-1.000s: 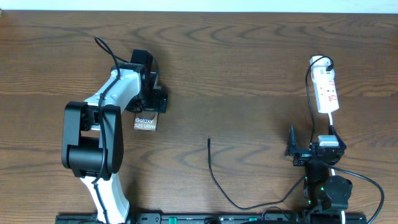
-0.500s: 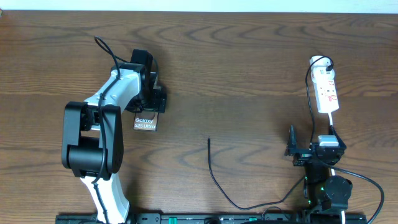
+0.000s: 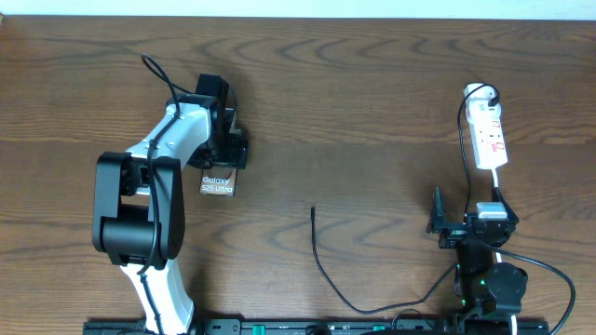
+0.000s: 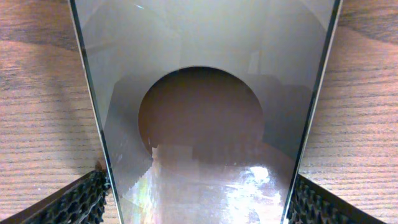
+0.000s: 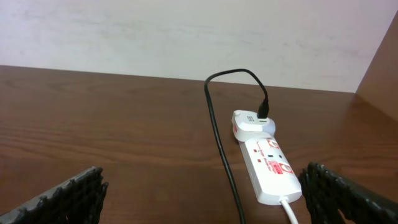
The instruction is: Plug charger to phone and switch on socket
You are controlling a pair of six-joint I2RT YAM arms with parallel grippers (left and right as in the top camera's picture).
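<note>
The phone (image 3: 218, 184) lies flat on the table at the left, its white lettering showing. My left gripper (image 3: 227, 160) is on its far end; in the left wrist view the phone (image 4: 205, 112) fills the gap and both pads of the left gripper (image 4: 199, 202) press its edges. The charger cable (image 3: 321, 265) lies mid-table with its tip (image 3: 313, 210) free, far from the phone. The white socket (image 3: 488, 135) lies at the right, also in the right wrist view (image 5: 270, 168). My right gripper (image 3: 466, 216) is open and empty, short of the socket (image 5: 199, 199).
The black cable (image 5: 219, 137) runs along the socket's left side and loops into a white adapter (image 5: 252, 121) at its far end. A white cord (image 5: 289, 211) leaves the near end. A pale wall stands behind the table's far edge.
</note>
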